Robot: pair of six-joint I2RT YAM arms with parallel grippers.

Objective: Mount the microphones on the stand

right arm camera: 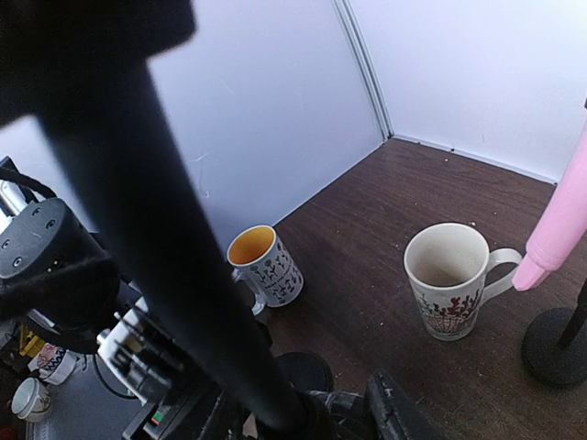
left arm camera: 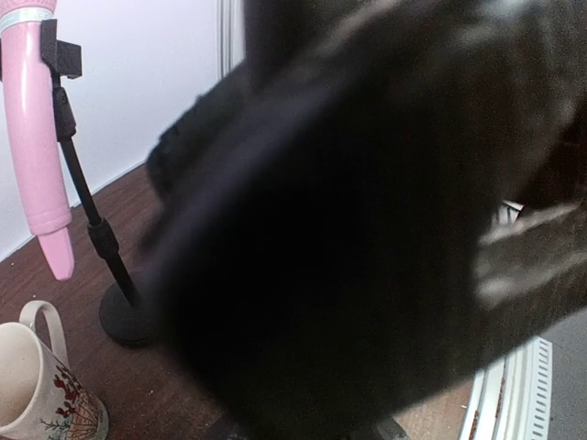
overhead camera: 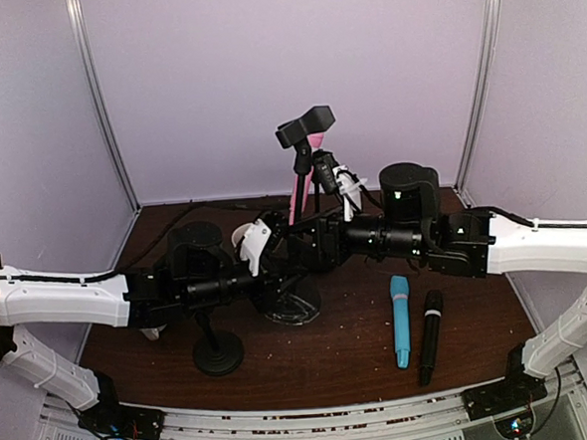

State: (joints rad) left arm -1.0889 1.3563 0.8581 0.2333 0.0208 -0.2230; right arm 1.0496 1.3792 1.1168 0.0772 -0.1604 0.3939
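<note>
Pink microphone [left arm camera: 37,137] hangs clipped in the back stand [left arm camera: 87,197]; blue microphone [overhead camera: 401,321] and black microphone [overhead camera: 430,336] lie side by side near the table's [overhead camera: 352,366] front right edge. Both arms crowd the middle stand [overhead camera: 289,302], left gripper [overhead camera: 258,244] pinched together on I can't tell what, right gripper [overhead camera: 307,237] unreadable. Looks like steadying; next, a gripper must fetch one lying microphone.

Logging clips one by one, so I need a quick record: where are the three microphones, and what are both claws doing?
pink microphone: clipped in a stand, tip down
light blue microphone: lying on the table, unattached
black microphone: lying beside the blue one, unattached
left claw: shut; what it grips is unclear
right claw: up near the pink microphone's stand; open or shut unclear
others: cream mug and yellow-lined mug, upright on the table
</note>
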